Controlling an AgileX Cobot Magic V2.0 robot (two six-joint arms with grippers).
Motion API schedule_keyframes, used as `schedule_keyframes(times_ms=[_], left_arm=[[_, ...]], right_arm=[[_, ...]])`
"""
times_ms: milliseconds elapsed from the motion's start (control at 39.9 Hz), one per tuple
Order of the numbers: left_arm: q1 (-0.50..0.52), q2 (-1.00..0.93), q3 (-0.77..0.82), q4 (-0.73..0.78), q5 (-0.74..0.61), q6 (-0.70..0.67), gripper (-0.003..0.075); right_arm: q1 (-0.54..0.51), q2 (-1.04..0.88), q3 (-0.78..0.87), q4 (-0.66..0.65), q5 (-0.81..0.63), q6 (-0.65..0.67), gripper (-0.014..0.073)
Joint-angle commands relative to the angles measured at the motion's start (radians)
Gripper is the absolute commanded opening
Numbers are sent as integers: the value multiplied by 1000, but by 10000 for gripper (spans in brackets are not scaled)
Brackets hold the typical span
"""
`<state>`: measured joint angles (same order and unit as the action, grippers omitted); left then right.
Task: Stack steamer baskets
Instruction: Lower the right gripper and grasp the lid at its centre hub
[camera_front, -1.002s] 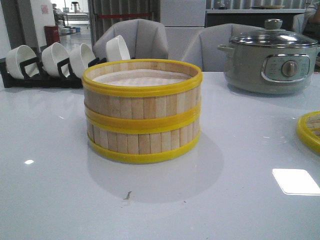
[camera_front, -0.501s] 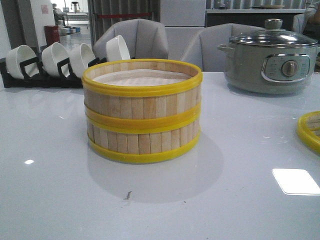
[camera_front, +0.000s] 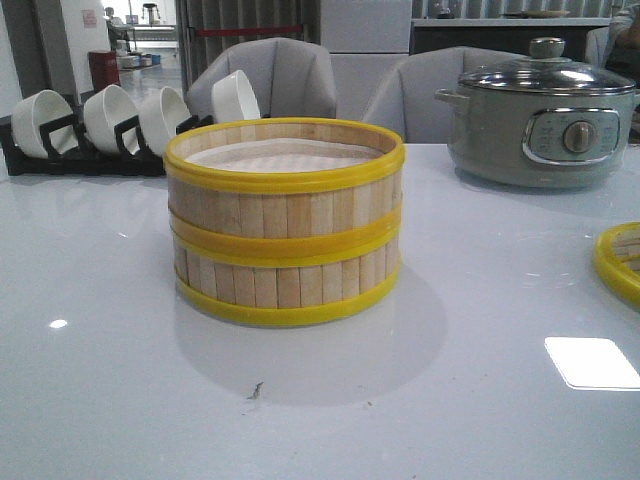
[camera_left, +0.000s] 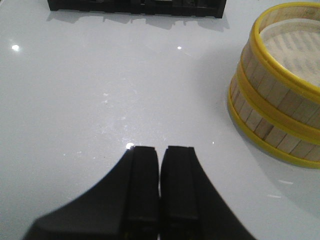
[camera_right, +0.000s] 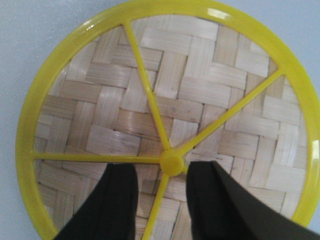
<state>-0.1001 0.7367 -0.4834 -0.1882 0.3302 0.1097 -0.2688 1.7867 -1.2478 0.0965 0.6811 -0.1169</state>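
Observation:
Two steamer baskets stand stacked one on the other at the table's middle, pale slats with yellow rims and a white liner showing in the top one. They also show in the left wrist view. The woven lid lies flat at the table's right edge. My right gripper is open right above the lid, its fingers on either side of a yellow spoke by the centre hub. My left gripper is shut and empty over bare table, left of the stack.
A grey electric pot with a glass lid stands at the back right. A black rack of white bowls stands at the back left, its base visible in the left wrist view. Grey chairs stand behind the table.

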Motion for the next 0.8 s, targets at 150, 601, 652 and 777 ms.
schedule_keyframes(times_ms=[150, 601, 652, 777], left_arm=[[-9, -2, -30, -6, -77, 3, 85], [-9, -2, -30, -6, -77, 3, 85], [-9, -2, -30, -6, -77, 3, 85], [-9, -2, -30, -6, -77, 3, 85]], right_arm=[[-13, -33, -33, -5, -53, -7, 361], [-13, 27, -34, -13, -97, -5, 361], [-13, 27, -34, -13, -102, -4, 361], [-13, 27, -34, -13, -110, -3, 360]])
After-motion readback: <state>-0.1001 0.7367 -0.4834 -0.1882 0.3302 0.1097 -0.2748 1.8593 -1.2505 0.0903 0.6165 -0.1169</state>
